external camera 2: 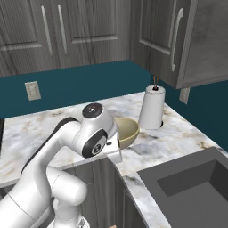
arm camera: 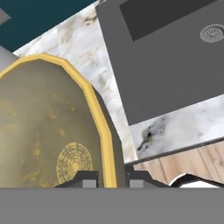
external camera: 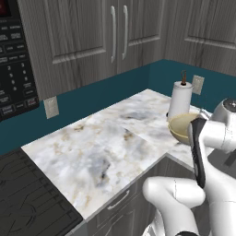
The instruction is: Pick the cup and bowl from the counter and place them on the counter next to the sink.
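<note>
The tan-yellow bowl (arm camera: 48, 131) has its yellow rim running between my two fingertips, and my gripper (arm camera: 111, 177) is shut on that rim. In the base views the bowl (external camera: 181, 126) (external camera 2: 128, 131) sits just beyond my wrist, over the marble counter (external camera: 106, 143) (external camera 2: 178, 133), in front of the paper-towel roll. I cannot tell whether it rests on the counter or is lifted. The dark grey sink (arm camera: 175, 57) (external camera 2: 191, 182) lies past the bowl in the hand view, its round drain (arm camera: 212, 33) at the far corner. The cup is out of view.
A white paper-towel roll (external camera: 179, 99) (external camera 2: 152, 107) stands close behind the bowl near the teal wall. A black stovetop (external camera: 27, 203) and microwave (external camera: 14, 60) are at the left. Grey upper cabinets (external camera 2: 191, 40) overhang the corner. Wood floor (arm camera: 188, 162) shows below the counter edge.
</note>
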Controlling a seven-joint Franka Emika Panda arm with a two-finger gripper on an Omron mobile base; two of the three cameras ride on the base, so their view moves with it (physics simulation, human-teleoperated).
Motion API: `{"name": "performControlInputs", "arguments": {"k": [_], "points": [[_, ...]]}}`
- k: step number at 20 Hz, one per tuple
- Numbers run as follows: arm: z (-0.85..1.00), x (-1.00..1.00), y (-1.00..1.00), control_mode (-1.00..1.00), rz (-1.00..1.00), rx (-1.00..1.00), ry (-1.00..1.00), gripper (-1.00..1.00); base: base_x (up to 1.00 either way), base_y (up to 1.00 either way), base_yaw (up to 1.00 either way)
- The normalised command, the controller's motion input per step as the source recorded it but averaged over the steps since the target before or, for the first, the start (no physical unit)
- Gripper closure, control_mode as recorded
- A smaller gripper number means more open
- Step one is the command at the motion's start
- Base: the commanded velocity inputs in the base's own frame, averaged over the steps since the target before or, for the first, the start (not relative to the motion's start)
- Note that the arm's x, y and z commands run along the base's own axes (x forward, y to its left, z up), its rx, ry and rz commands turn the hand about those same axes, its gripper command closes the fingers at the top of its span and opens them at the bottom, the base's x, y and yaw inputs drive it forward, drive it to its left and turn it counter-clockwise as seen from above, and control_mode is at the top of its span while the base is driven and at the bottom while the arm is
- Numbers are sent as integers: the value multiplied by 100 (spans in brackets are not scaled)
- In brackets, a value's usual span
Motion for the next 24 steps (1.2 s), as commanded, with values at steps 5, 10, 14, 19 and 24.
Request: {"name": "performControlInputs", "arguments": {"k": [5, 10, 14, 19, 24], "points": [[0, -8, -29, -100, -3, 0, 0, 100, 0, 0, 0], [-1, 1, -32, -100, -3, 0, 0, 100, 0, 0, 0], [-11, 4, -26, -100, -3, 0, 1, 100, 0, 0, 0], [-14, 0, -12, -100, -4, 0, 0, 100, 0, 0, 0], [-18, 0, -2, -100, -2, 0, 0, 100, 0, 0, 0]]}}
